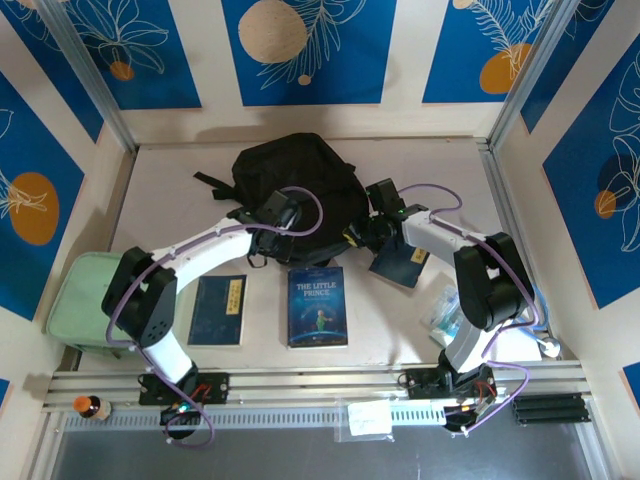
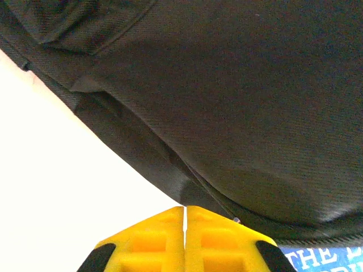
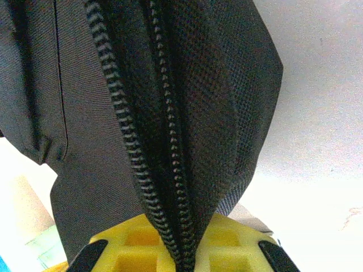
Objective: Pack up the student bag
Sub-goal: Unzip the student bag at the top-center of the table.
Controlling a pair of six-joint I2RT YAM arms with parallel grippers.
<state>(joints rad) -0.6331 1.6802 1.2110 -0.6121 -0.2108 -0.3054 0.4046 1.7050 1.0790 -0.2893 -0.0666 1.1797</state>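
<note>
The bag (image 1: 296, 172) lay at the middle of the table's (image 1: 165, 190) far half, its rounded top near the back wall and bare surface to either side. Its near edge was crowded: both arms reached in there, and three books lay just in front. The Little Prince book (image 1: 318, 306) sat centred, right up against the bag's near edge, a plain dark blue book (image 1: 218, 310) lay beside it on the left, and a third book (image 1: 400, 266) lay partly under the right arm. A mint-green case (image 1: 82, 298) overhung the table's left edge, and a clear packet (image 1: 440, 314) lay near the right edge.

The bag was black woven fabric, soft and slumped, with a strap trailing at its left. In the right wrist view a coarse-toothed zip (image 3: 170, 141) ran down a fold of finer mesh-like cloth. The books were flat, glossy rectangles.

The left gripper (image 2: 185, 218) sat at the bag's near-left edge. Its yellow fingers (image 2: 153, 238) were pressed together with only a hairline seam between them, and a fabric seam ran down to their tips. I could not tell whether any cloth was caught. The right gripper (image 3: 181, 249), at the bag's near-right edge, was clamped on the zip fold, which disappeared between its fingers.
</note>
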